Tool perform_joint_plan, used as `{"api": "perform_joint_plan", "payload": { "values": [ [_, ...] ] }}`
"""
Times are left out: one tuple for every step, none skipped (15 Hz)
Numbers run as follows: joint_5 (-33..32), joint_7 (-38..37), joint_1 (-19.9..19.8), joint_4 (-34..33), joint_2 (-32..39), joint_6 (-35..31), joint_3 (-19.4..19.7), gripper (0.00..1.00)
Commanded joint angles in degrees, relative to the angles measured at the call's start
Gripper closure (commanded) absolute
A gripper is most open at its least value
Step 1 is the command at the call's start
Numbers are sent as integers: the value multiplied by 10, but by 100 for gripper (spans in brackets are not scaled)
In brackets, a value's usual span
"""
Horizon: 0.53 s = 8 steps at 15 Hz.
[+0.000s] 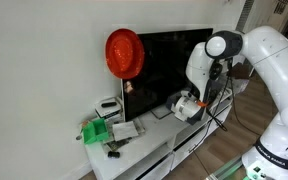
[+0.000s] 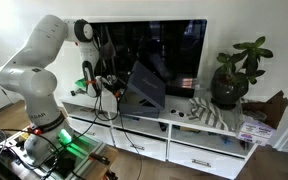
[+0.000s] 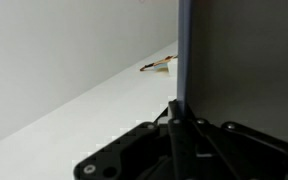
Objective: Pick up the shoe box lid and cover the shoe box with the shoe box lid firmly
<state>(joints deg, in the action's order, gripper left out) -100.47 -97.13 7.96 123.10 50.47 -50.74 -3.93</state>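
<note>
1. We see the arm [image 2: 46, 55] rise from its base beside the counter [image 2: 159, 120], bend at a high joint in front of the television [image 2: 174, 50], and then drop its last links steeply towards the counter top.
2. In an exterior view the arm [image 1: 269, 60] comes in from the side of the frame. Its upper joint sits level with the top of the screen, and the wrist hangs well above the counter [image 1: 154, 140].
3. The fingers [image 3: 174, 135] are clamped on the shoe box lid [image 3: 239, 60]. In the wrist view the lid's thin rim runs straight up from between them, with its grey face filling one side.
4. In an exterior view the shoe box lid [image 2: 144, 85] is held off the counter, tilted up on edge, with its dark face towards the camera and the television behind it.
5. The shoe box [image 1: 126, 129] sits on the counter below the wrist, apart from a green object [image 1: 96, 131] and uncovered.
6. A red hat [image 1: 125, 53] hangs at the television's upper corner.
7. A potted plant [image 2: 239, 70] stands on the counter's far end.
</note>
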Motion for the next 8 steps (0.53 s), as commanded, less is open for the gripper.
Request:
{"api": "perform_joint_plan", "payload": {
  "values": [
    [-23,13,-16,-24,11,-21,-16,99],
    [-24,15,-14,-27,12,-25,-18,99],
    [-27,19,-10,-27,11,-28,-21,99],
    [-29,23,-6,-28,11,-28,-22,99],
    [-32,28,-3,-27,9,-26,-24,99],
    [-36,34,3,-27,8,-18,-24,99],
    [-38,38,5,-27,7,-16,-25,99],
    [-40,46,10,-27,8,-8,-23,99]
  ]
}}
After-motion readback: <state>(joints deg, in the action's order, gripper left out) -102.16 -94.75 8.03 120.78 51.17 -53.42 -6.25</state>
